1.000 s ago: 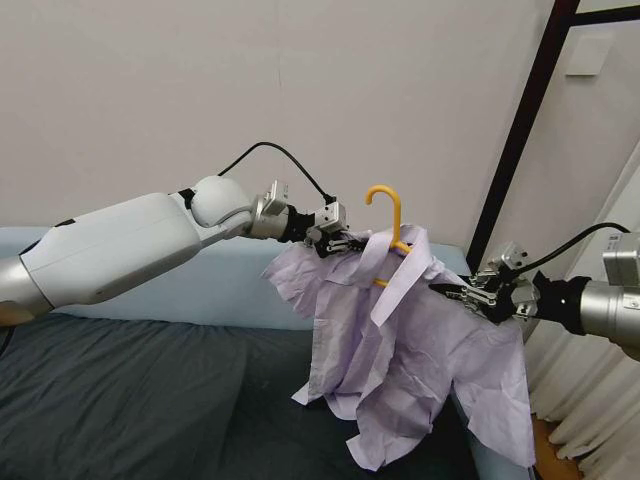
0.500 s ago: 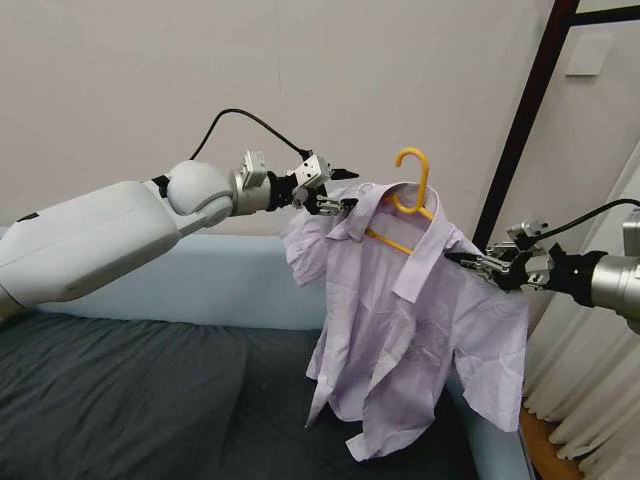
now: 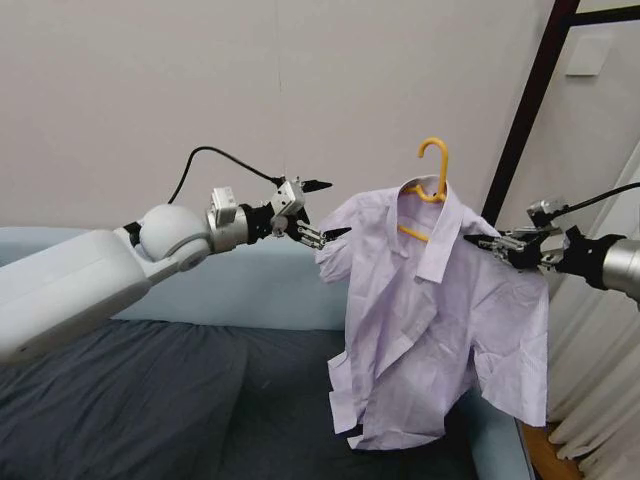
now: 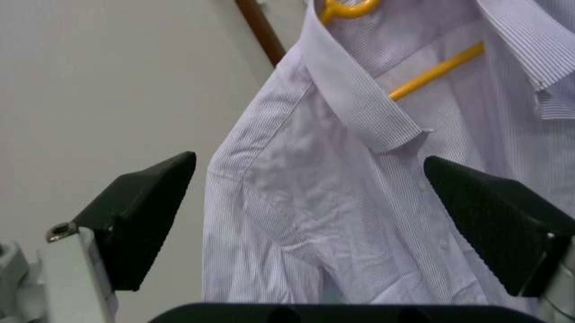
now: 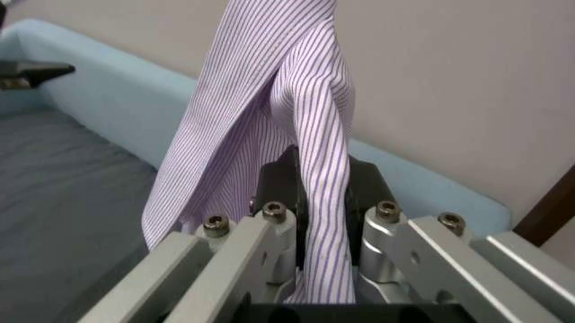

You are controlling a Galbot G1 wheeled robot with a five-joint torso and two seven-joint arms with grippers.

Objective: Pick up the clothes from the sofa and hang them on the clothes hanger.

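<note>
Room is lying open above the sofa (image 3: 230, 290): the pale wall (image 3: 200, 80) is rising bare behind it, and the dark seat is stretching away under the left arm. On the right things are crowding in, with a dark pole (image 3: 522, 125) slanting up just behind the shirt and a curtain (image 3: 590, 390) hanging close beside its outer edge.

The shirt (image 3: 430, 330) is hanging in the air over the sofa's right end. It is lilac and finely striped, with its collar folding down and its front falling open. It is draping over a yellow hanger (image 3: 432, 160), whose hook is standing up above the collar and whose bar is showing aslant inside the neck. The hem is bunching and dangling near the seat.

The left end effector (image 3: 328, 210) is reaching in at shoulder height with its fingers spreading wide. Its lower tip is sitting right at the shirt's shoulder on that side, though whether it is touching is hard to tell. In the left wrist view the shoulder and collar are lying beyond the two black pads (image 4: 144, 215). The right end effector (image 3: 492, 243) is clamping the shirt's other shoulder, and in the right wrist view the striped cloth is running up out of its closed fingers.
</note>
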